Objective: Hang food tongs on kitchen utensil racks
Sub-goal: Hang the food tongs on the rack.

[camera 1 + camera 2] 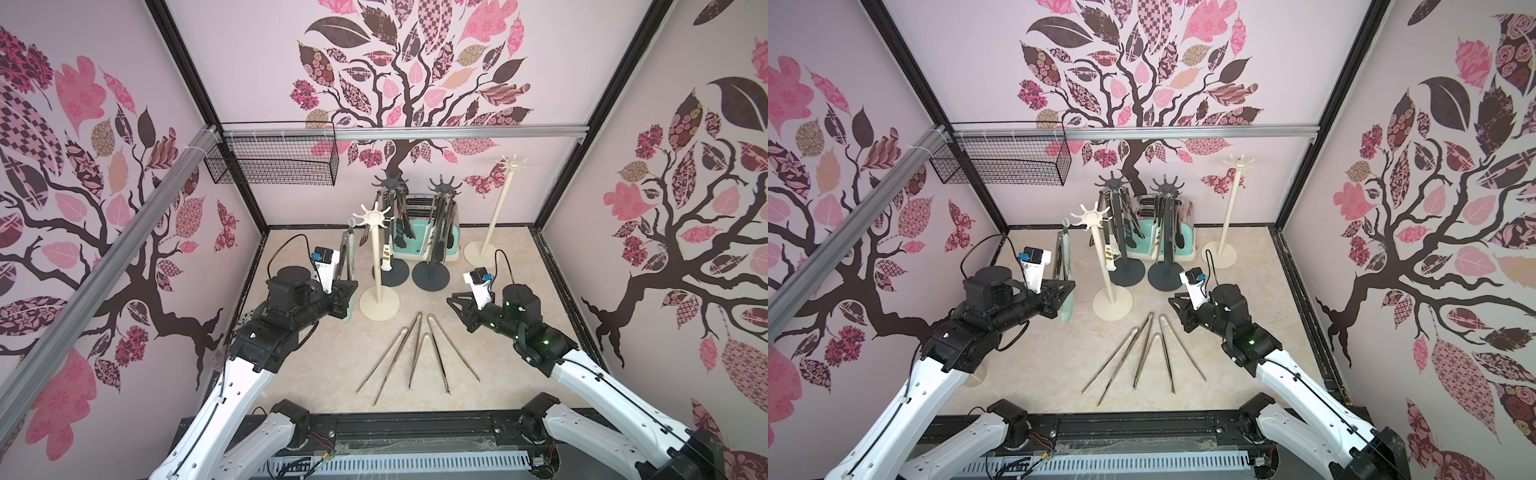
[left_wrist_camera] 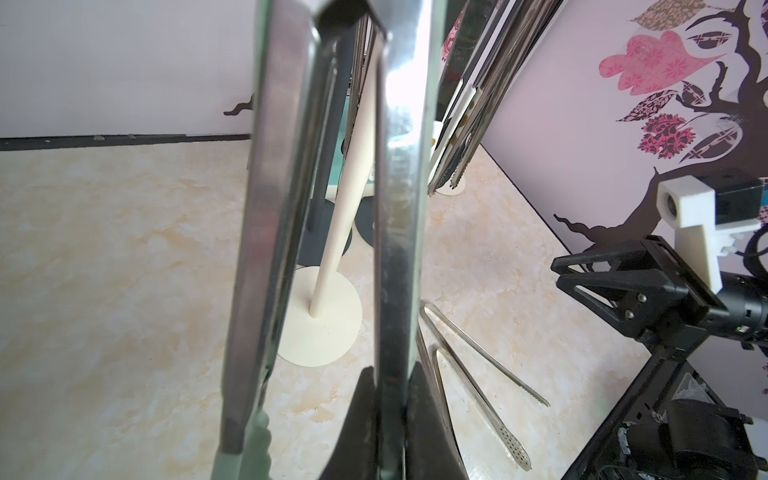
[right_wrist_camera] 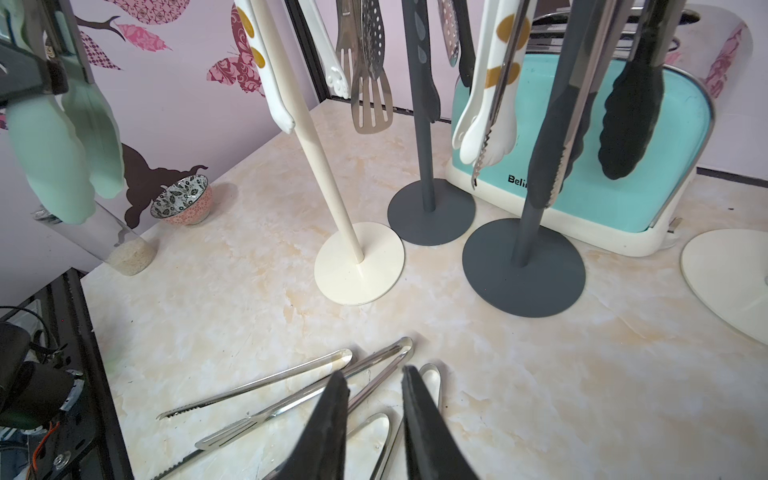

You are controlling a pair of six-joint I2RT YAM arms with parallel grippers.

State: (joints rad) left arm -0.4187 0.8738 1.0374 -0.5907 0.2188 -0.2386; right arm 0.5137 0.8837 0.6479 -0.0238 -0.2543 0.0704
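Left wrist view: my left gripper point(image 2: 395, 424) clamps the mint-tipped tongs point(image 2: 399, 208) upright, just beside a cream rack point(image 2: 328, 332). Bare steel tongs point(image 2: 514, 446) lie on the table. My right gripper point(image 1: 453, 303) hangs above them, jaws parted, empty.

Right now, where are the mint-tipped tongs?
In both top views the mint-tipped tongs stand upright in the left gripper, left of the nearer cream rack.

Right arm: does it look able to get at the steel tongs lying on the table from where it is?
Probably yes. The right gripper hovers well above and to the right of the steel tongs, jaws apart and empty, with nothing between them. The racks stand farther back, out of the way.
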